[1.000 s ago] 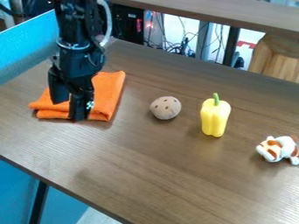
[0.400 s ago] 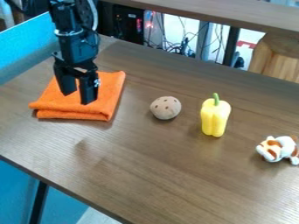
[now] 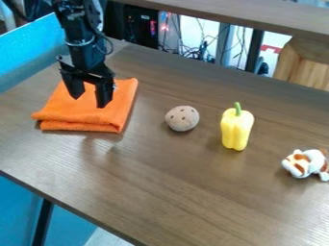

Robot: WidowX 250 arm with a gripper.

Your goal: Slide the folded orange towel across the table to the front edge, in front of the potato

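Pinching the folded orange cloth well would, I judge, call for a level approach and a light squeeze — enough to keep its layers together. It lies on the worktop's left part, the gripper over it, fingers well apart, holding nothing. Counted: one cloth, one spotted ball, one yellow pepper, one toy animal.

desk: wood-grain top, smooth, faint sheen at lower right of the frame | folded orange cloth, left: matt, slightly rough weave | yellow pepper, right of centre: smooth, plastic-looking, soft gloss | speckled ball, centre: matt | hand, upper left: black, hard, plastic-looking
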